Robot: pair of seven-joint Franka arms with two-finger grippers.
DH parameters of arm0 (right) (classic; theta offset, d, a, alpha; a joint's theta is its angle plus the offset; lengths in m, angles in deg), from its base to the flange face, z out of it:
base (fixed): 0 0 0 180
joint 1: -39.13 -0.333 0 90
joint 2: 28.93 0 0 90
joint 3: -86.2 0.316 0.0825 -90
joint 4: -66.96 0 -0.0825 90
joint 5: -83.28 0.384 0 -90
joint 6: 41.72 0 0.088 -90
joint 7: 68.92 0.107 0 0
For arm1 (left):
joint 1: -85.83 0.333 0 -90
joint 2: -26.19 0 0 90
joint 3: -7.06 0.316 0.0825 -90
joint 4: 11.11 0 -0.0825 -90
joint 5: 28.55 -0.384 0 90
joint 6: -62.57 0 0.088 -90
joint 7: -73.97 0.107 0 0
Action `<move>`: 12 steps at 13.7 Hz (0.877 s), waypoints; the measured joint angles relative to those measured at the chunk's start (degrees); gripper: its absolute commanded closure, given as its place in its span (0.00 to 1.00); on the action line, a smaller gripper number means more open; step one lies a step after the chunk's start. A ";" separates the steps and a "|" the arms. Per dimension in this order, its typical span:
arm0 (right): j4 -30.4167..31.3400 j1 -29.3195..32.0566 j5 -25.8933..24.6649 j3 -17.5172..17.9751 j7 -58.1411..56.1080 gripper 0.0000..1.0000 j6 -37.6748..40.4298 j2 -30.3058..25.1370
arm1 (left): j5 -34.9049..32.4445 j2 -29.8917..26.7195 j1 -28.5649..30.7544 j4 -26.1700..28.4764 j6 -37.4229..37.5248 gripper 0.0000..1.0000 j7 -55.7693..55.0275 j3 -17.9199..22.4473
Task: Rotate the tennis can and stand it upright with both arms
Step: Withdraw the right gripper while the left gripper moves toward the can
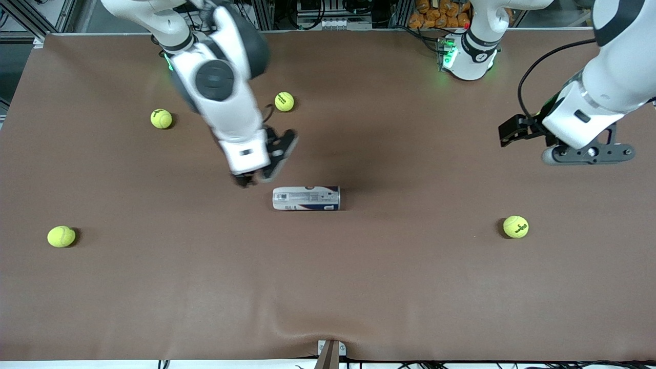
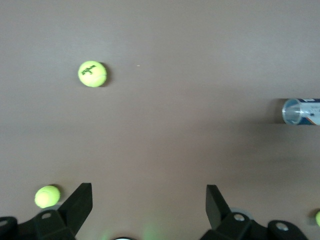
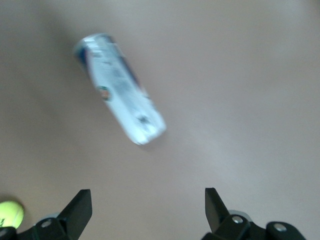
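One slim clear-and-white plastic tennis can (image 1: 306, 198) lying flat mid-table. Four yellow-green felt tennis balls (image 1: 161, 118) scattered around it. Right gripper (image 1: 254, 177) hovers beside the can, fingers spread; left gripper (image 1: 508, 136) moves, fingers spread, over the left arm's end.

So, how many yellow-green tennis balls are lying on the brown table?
4. Two lie near the right arm's base. One lies near the right arm's end. One lies toward the left arm's end. The arms may hide others.
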 measured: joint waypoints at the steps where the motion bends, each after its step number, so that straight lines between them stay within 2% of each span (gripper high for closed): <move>1: -0.01 0.89 0.04 -2.58 1.00 0.00 0.21 -1.46 | 0.67 0.87 -0.07 0.03 -0.60 0.00 -0.01 -0.25; 3: -0.10 3.33 0.52 -6.90 1.33 0.00 2.66 -3.94 | 1.44 3.13 -0.66 0.09 -2.41 0.00 -0.12 -0.87; 6: -2.14 7.81 2.32 -11.64 1.52 0.00 11.74 -7.03 | 2.76 7.09 -3.13 0.10 -5.81 0.00 -2.87 -1.25; 9: -7.31 12.19 2.74 -12.78 5.17 0.00 22.50 -8.41 | 5.07 10.99 -5.77 0.13 -10.01 0.00 -7.43 -1.34; 12: -12.33 13.68 2.80 -13.05 11.95 0.00 31.48 -8.75 | 9.07 15.04 -7.49 0.16 -14.76 0.00 -8.08 -1.45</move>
